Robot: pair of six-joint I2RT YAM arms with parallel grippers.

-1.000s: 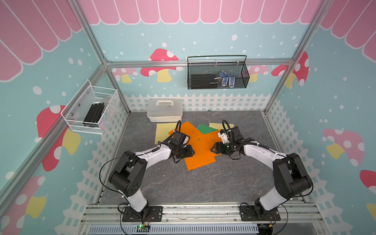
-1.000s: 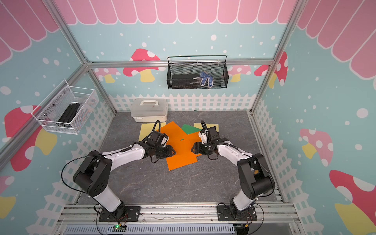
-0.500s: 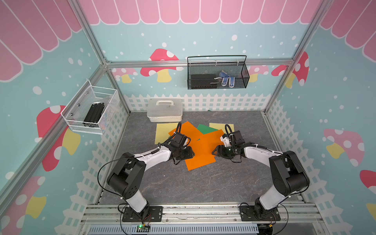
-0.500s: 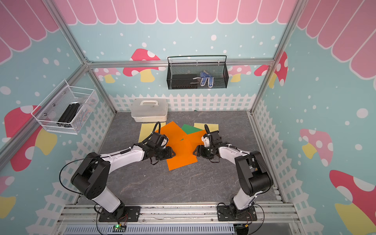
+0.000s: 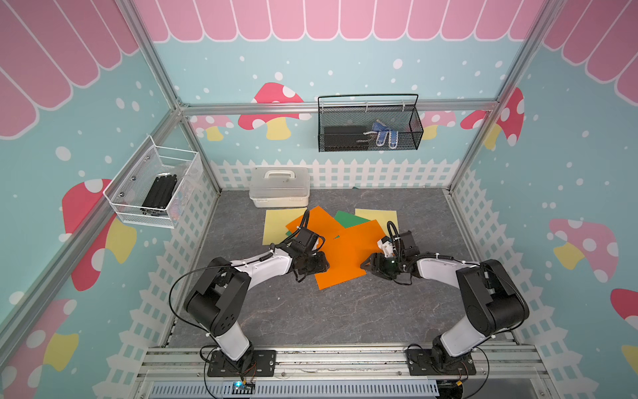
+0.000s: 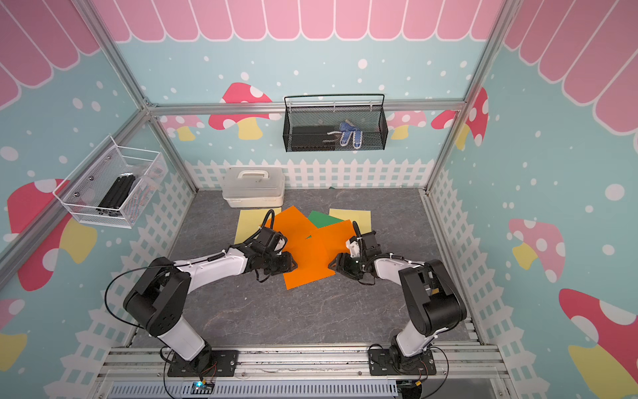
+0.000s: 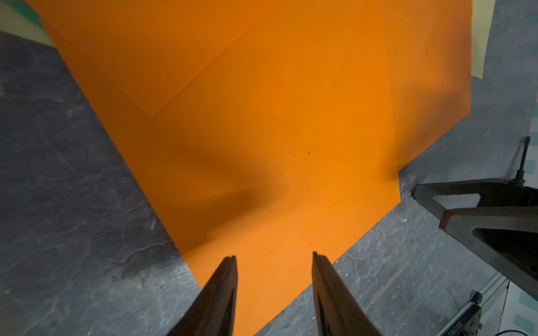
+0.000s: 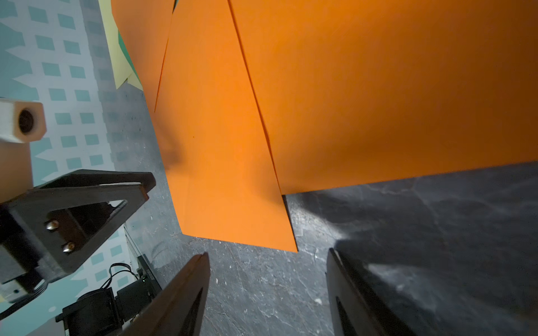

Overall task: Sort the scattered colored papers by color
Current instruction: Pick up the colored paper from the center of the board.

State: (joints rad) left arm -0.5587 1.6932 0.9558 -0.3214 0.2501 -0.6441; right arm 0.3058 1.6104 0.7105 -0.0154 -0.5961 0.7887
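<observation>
Colored papers lie overlapped mid-floor: two large orange sheets in front, a third orange sheet behind them, a green sheet and two pale yellow sheets partly covered. My left gripper is low over a large orange sheet's left edge, open and holding nothing. My right gripper is open over bare floor, just off the near right corner of an orange sheet. The two grippers face each other across that sheet.
A white lidded box stands against the back fence, just behind the papers. A black mesh basket hangs on the back wall and a white wire basket on the left wall. Grey stone-look floor stretches in front.
My right gripper has slid toward the front along an orange sheet's right edge to its near corner and narrowed slightly. The left gripper has barely shifted. The papers lie as before.
</observation>
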